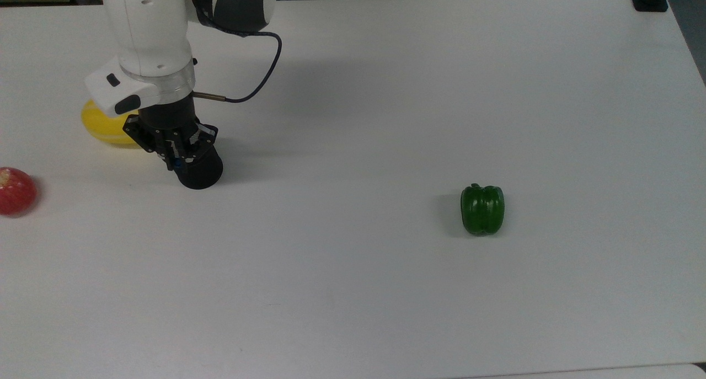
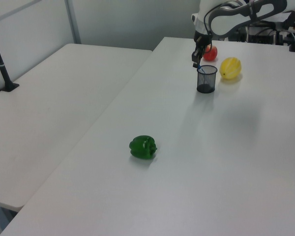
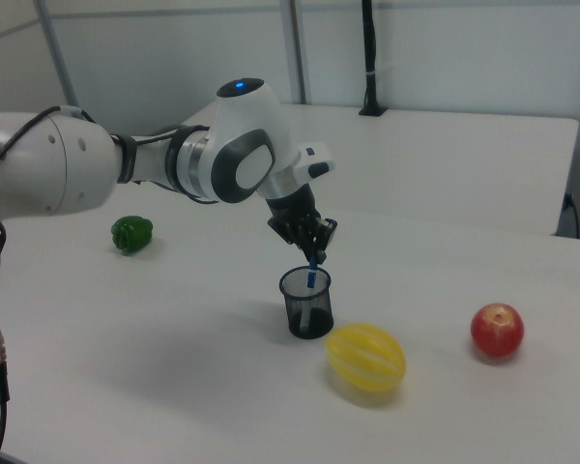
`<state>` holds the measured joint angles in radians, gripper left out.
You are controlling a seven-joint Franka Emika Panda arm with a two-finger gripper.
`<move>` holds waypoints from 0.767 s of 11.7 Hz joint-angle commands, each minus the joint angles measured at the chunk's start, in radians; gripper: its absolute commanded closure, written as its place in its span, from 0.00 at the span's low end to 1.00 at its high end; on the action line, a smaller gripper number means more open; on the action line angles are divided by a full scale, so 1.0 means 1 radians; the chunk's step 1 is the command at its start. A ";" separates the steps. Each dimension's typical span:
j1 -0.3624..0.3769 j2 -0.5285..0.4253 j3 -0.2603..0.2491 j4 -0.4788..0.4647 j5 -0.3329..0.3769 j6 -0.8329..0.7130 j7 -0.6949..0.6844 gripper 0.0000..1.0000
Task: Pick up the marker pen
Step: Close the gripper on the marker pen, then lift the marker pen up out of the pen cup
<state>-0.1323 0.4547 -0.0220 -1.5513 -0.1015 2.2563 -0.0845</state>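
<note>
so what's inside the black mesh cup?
The marker pen stands in the black mesh cup, blue top poking above the rim, gripper shut on it. Its lower part shows through the mesh wall.

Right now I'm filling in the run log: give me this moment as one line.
phase: grasp | tool: shut on marker pen | pen: standing in black mesh cup | cup: upright on table

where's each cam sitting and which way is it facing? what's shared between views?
Top view: high above, looking down on the table; forearm and gripper over the mesh cup.
Left view: from the green pepper end, facing the arm.
Right view: low, from the apple and yellow fruit side; gripper holds the marker pen.
Shared: cup, pepper, apple, yellow fruit.
</note>
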 commanded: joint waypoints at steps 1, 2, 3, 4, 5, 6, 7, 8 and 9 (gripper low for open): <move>0.008 -0.030 0.000 -0.024 -0.003 0.014 0.026 0.90; 0.008 -0.033 0.000 -0.024 -0.001 0.014 0.026 0.91; 0.008 -0.039 0.000 -0.023 -0.001 0.008 0.028 0.93; 0.008 -0.051 0.000 -0.021 0.000 0.000 0.026 0.93; 0.008 -0.068 0.000 -0.019 0.002 -0.010 0.025 0.93; 0.007 -0.092 0.004 -0.016 0.006 -0.030 0.023 0.93; 0.005 -0.117 0.005 -0.012 0.008 -0.050 0.023 0.94; 0.005 -0.143 0.005 -0.001 0.022 -0.053 0.023 0.94; 0.005 -0.171 0.005 0.013 0.041 -0.060 0.023 0.94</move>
<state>-0.1298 0.3688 -0.0207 -1.5389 -0.0945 2.2439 -0.0758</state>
